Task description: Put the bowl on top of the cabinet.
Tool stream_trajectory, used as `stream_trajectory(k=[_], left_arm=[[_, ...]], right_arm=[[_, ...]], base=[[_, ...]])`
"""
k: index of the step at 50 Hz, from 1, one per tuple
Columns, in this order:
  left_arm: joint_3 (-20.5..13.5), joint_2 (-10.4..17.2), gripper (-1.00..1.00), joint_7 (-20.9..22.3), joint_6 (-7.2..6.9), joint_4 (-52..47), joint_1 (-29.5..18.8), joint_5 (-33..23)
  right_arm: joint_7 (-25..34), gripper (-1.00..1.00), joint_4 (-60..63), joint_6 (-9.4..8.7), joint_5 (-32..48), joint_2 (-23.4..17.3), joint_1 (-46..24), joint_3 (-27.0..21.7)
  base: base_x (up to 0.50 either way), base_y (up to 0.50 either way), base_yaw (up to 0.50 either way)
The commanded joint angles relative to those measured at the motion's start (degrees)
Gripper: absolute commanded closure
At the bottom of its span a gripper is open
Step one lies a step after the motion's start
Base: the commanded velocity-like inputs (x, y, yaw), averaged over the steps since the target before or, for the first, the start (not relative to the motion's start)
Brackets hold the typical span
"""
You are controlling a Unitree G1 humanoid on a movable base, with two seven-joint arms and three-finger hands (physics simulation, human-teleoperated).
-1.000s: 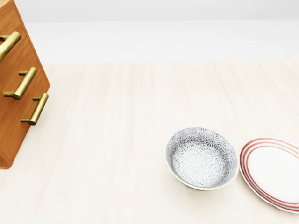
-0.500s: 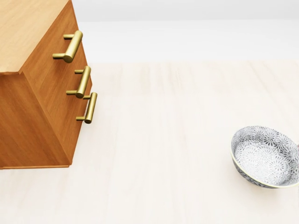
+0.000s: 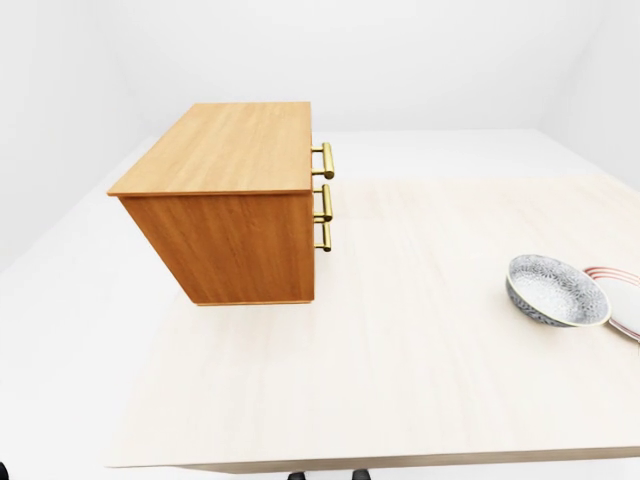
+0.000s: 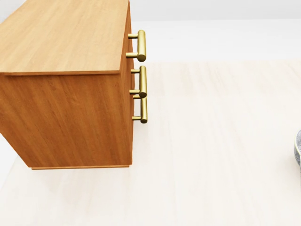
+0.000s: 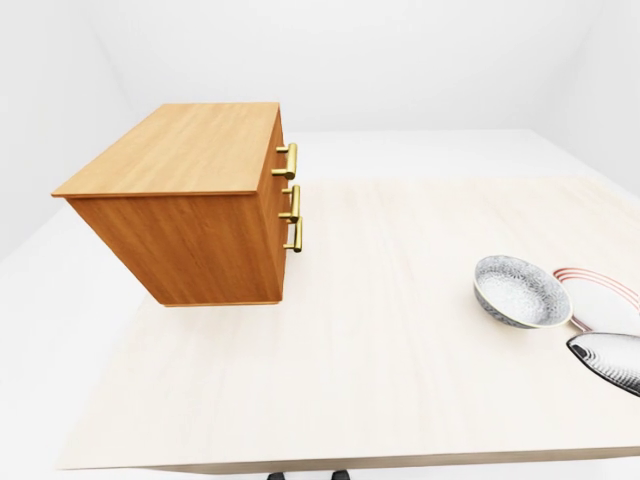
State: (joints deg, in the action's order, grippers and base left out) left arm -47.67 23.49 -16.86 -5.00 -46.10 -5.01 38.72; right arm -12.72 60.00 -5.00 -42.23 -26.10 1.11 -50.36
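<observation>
The bowl [image 5: 521, 291] was spotted upright on the table [image 5: 380, 400], grey-patterned, empty and held by nothing. It was placed just up and to the left of the right hand [image 5: 610, 360] and near it, though no contact was made. Of that hand only a grey tapered shape was shown, poking in from the lower right edge of the right-eye view. Whether its fingers were spread or pressed together could not be told. The left hand was not seen at all.

A red-ringed plate [image 5: 602, 292] was seen just above the hand, tight against the bowl's right side. Touching or a hair apart could not be settled. Well away to the hand's left, across a broad stretch of pale wood, the cabinet [image 3: 230, 230] was stood, its flat top [image 3: 225, 145] bare and its brass handles [image 3: 325, 195] turned toward the bowl's side.

The step in hand was judged to be the reach for the bowl. The rim nearest the hand would best be taken, one finger inside and the others outside, so that the plate is left undisturbed. A straight lift was called for, then a level carry across. The bowl should be raised above the cabinet's top edge before being moved over it. It should then be set down well in from that edge.
</observation>
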Motion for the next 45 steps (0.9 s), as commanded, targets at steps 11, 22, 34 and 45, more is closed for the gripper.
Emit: stream_trajectory(k=[11,22,34,45], left_arm=[[0.23,-0.26,-1.0,0.24,0.0,-0.04,0.09,-0.33],[-0.07,0.02,-1.0,-0.09,0.0,-0.53,-0.05,0.1],[-0.41,0.63,-1.0,-0.56,0.0,-0.74,-0.31,0.73],[-0.16,0.68,-1.0,-0.59,0.0,-0.39,-0.45,0.47]], right_arm=[[4.17,-1.0,-0.9,0.0,6.29,3.03,-3.77,0.92],[13.39,-1.0,-23.11,0.0,26.66,-8.72,-12.84,7.4],[28.47,-1.0,-55.75,0.0,52.56,-17.3,-21.02,17.25],[22.65,-1.0,-107.47,0.0,67.35,-27.41,-34.98,29.91]], base=[[0.0,0.09,0.0],[0.0,0.0,0.0],[0.0,0.0,0.0],[0.0,0.0,0.0]])
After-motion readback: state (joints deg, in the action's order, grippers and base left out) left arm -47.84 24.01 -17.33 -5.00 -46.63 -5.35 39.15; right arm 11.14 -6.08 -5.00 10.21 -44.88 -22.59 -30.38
